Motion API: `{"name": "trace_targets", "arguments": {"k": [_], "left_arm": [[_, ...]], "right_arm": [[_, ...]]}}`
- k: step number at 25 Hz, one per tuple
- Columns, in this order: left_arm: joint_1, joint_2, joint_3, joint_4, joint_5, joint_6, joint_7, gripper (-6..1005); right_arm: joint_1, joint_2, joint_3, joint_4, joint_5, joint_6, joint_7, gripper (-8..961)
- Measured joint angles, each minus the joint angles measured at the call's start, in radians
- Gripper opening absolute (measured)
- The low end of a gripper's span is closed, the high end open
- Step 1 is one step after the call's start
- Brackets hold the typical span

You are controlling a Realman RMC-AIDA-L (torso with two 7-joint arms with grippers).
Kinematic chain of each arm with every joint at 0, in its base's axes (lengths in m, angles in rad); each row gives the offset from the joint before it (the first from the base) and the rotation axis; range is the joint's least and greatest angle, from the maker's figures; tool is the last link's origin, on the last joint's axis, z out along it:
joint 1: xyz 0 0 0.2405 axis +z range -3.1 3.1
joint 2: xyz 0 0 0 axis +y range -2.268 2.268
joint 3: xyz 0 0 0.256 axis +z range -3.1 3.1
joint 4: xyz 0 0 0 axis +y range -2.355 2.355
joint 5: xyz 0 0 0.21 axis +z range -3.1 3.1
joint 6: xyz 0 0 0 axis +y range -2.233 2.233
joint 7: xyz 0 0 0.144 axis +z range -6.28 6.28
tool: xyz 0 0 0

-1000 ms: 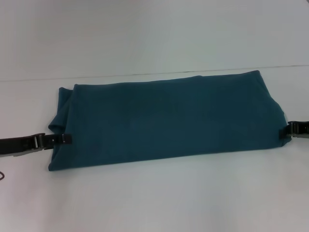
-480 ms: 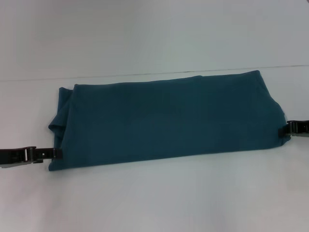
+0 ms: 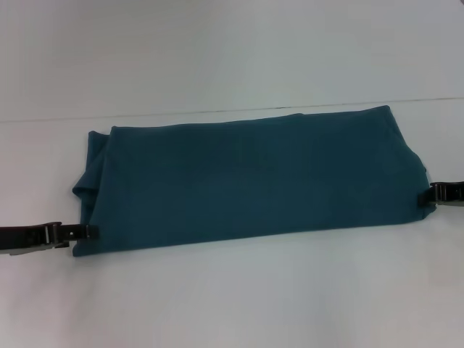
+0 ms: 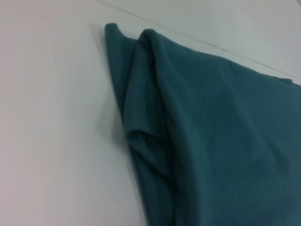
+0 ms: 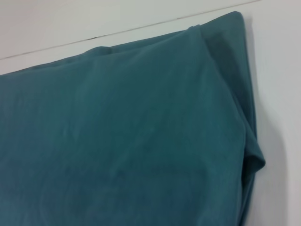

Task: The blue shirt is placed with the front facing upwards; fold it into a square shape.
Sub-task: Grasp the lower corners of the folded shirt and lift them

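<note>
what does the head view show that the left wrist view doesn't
Only the head view shows the whole folded blue shirt as a long band, with the left pincer at its near-left corner and the right pincer at its right edge. Only the left wrist view shows the loose layered folds at the shirt's left end close up. Both show the white table.

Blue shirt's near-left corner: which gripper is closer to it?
Left. The left gripper touches the blue shirt beside that corner; the right gripper is at the shirt's opposite end.
</note>
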Motion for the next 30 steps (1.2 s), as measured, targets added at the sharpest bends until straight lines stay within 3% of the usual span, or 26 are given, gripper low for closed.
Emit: {"name": "trace_targets", "arguments": {"k": [14,30], "left_arm": [[-0.002,-0.016,0.029,-0.042,0.000,-0.067,-0.001,726],[-0.012,-0.019,0.049,-0.065,0.009,-0.104,-0.001,676]], "right_arm": [[-0.004,-0.001,0.000,0.000,0.002,-0.003,-0.003,21],[-0.011,-0.002,0.000,0.000,0.000,-0.003,-0.004,21]]}}
